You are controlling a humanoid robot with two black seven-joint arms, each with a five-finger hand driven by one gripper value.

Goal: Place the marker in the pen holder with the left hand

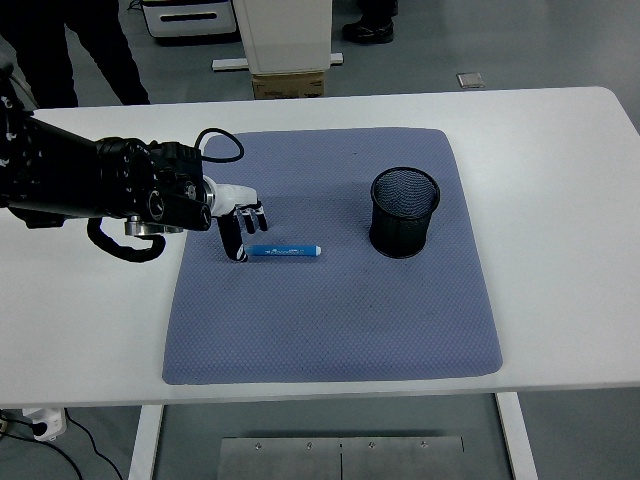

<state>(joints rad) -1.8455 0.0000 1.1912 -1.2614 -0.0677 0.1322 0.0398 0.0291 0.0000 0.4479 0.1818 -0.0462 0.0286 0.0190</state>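
Head view. The workspace was a white table [560,180] on a grey floor, with a blue-grey mat [330,320] covering its middle; the legs of a person [95,50] and the base of a white stand [285,45] showed beyond the far edge. The mat is taken as the landmark for what follows.

The pen holder [404,212], a black mesh cup, stood upright on the right half of the mat, mouth open to the top, plainly set there to receive the marker. The marker [285,251], blue-bodied with a white tip at its right end, lay flat on the mat left of centre, its length running roughly left to right. It was well apart from the pen holder and not yet lifted.

The left hand [238,222] reached in over the mat's left edge from the black left arm [90,185]. Its fingers pointed downward and were loosely spread, holding nothing. The fingertips [240,252] stood at the marker's left end, just beside it or touching; contact could not be confirmed. In my judgement the hand was posed that way to close on the marker's left end, so the step in hand was the grasp. The right hand was not visible.
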